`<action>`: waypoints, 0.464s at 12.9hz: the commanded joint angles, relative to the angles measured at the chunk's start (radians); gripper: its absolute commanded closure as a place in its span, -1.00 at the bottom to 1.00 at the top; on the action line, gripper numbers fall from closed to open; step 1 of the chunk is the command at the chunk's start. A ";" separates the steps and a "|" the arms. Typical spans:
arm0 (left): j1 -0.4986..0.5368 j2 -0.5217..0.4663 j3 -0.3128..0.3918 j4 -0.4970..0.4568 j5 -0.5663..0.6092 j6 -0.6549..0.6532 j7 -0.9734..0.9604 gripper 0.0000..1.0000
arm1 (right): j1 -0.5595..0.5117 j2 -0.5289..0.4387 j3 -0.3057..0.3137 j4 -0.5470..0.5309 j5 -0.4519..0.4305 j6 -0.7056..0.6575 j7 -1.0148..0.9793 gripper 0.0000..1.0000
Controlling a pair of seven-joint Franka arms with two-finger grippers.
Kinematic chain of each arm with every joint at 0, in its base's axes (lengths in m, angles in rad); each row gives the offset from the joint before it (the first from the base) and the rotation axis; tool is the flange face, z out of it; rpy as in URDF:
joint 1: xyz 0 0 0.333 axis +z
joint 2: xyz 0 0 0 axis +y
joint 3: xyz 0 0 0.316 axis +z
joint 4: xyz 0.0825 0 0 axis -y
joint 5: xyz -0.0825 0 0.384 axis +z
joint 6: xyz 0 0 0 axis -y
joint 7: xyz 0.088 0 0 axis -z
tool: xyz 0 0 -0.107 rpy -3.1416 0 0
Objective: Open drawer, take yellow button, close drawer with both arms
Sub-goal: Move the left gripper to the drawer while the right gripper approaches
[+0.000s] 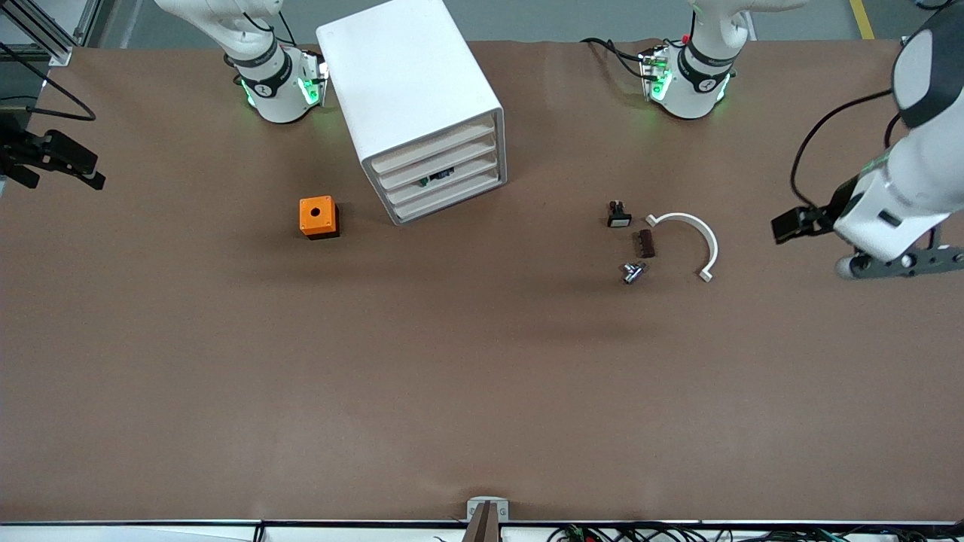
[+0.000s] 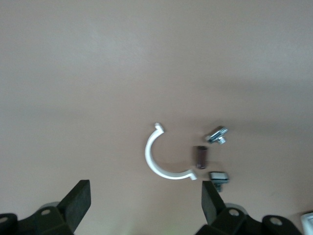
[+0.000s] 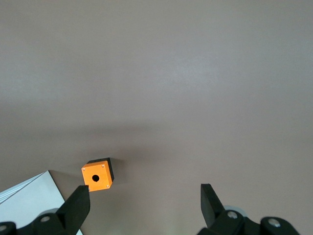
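Both grippers hang with fingers spread. In the front view the left gripper (image 2: 146, 196) is over the bench (image 1: 482, 391) at 3 o'clock of the white half-ring (image 1: 689, 241). The right gripper (image 3: 144, 198) is at 9 o'clock of the orange cube (image 1: 318, 217). The drawer cabinet (image 1: 410, 83) is closed. A small dark piece (image 1: 437, 178) shows at its front; I cannot tell whether it is the button.

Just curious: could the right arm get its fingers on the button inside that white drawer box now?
Probably not yet: the white drawer box has all its drawers shut, and the right gripper, fingers open, hangs off toward the table's end.
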 commanded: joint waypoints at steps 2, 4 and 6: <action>-0.019 0.133 -0.019 0.063 -0.088 0.027 -0.313 -1.00 | -0.004 0.098 -0.001 0.030 -0.009 0.009 -0.004 -1.00; -0.087 0.201 -0.021 0.065 -0.089 0.074 -0.538 -1.00 | -0.010 0.217 -0.001 0.094 -0.058 0.018 -0.004 -1.00; -0.157 0.271 -0.021 0.080 -0.089 0.119 -0.779 -1.00 | -0.031 0.262 -0.003 0.111 -0.067 0.025 -0.010 -1.00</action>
